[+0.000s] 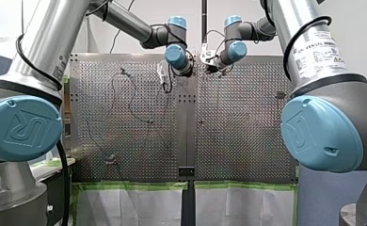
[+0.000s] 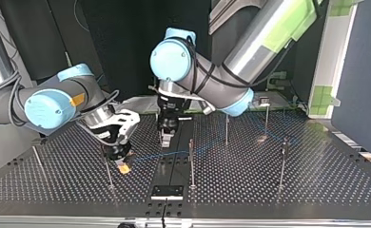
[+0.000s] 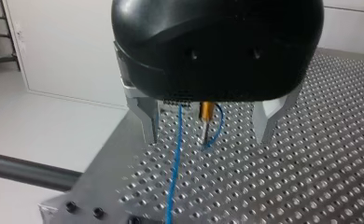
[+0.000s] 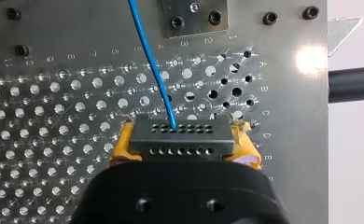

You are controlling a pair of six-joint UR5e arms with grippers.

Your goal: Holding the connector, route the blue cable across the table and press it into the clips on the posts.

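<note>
The dark connector (image 4: pixel 180 133), with its rows of small holes, is clamped between the yellow pads (image 4: pixel 122 148) of the right tool (image 4: pixel 185 150), which is closed on it low over the perforated desk (image 4: pixel 54 116). The blue cable (image 4: pixel 151 70) is seen leaving the connector's upper row and running ahead of that tool across the plate. In the top view the right tool (image 2: pixel 122 164) is found at the view's left, just beside a thin post (image 2: pixel 108 173). From there the cable is stretched toward the view's right, past a middle post (image 2: pixel 191 164) and on among the further posts. The left tool (image 3: pixel 210 137) is held with its metal fingers (image 3: pixel 147 122) spread wide and nothing gripped. The cable is passed through the gap between them, apart from both fingers. An orange-collared post (image 3: pixel 206 116) is seen ahead in the same gap, with a small loop of cable beside it. In the top view the left tool (image 2: pixel 166 137) is poised over the desk's central seam, near the right tool.
</note>
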